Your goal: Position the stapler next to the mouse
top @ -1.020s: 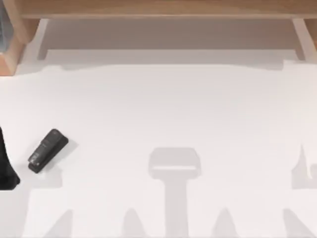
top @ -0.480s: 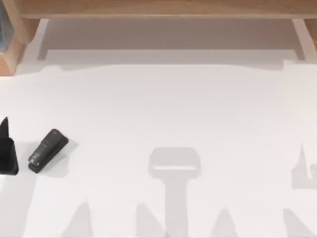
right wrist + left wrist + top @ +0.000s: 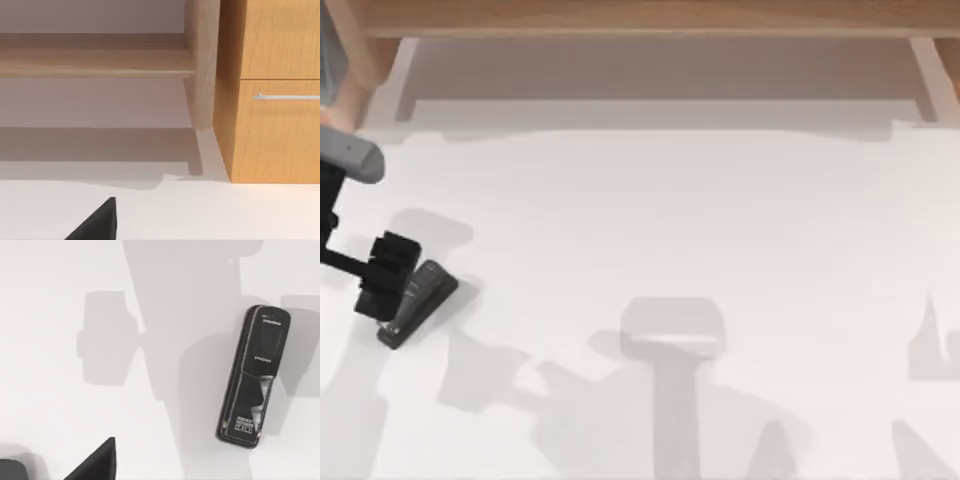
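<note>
Stapler (image 3: 418, 305) lies flat on the white table (image 3: 720, 220), near the table's left edge in the top view, its long axis running diagonally with the rounded end pointing up and to the right. The left gripper (image 3: 382, 280) hangs over the table just beside the stapler's upper-left flank, overlapping its edge in the top view; whether it touches the stapler cannot be told. Whether this gripper is spread or closed cannot be told from any view. The black left arm (image 3: 335, 262) runs from the gripper toward the table's left edge, with a grey rounded piece (image 3: 350, 157) above it.

In the left wrist view the stapler (image 3: 252, 375) rests alone on the white surface, its narrower end carrying pale markings and a small printed label. A black fingertip (image 3: 97, 465) of the gripper shows at the frame's border, well apart from the stapler in that picture. Grey shadows of the arm fall across the table around the stapler.

The right wrist view shows a black fingertip (image 3: 97, 225) over the white table, and beyond it a wooden cabinet (image 3: 272, 125) with a metal drawer handle (image 3: 287, 96) and a pale wooden shelf (image 3: 95, 62).
</note>
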Controlling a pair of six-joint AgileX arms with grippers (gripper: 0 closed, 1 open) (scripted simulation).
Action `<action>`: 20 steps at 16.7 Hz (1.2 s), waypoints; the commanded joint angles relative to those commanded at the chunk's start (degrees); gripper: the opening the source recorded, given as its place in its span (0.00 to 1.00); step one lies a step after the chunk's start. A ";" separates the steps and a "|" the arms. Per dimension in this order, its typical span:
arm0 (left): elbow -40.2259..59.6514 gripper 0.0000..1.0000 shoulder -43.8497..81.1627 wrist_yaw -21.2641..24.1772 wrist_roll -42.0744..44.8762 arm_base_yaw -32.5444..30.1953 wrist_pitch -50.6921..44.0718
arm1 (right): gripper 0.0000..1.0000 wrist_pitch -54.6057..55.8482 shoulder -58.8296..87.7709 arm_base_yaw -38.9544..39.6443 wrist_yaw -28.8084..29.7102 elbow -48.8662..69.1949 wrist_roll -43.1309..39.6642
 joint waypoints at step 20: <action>24.33 1.00 39.64 -0.23 8.80 -3.07 -15.39 | 1.00 0.00 0.00 0.00 0.00 0.00 0.00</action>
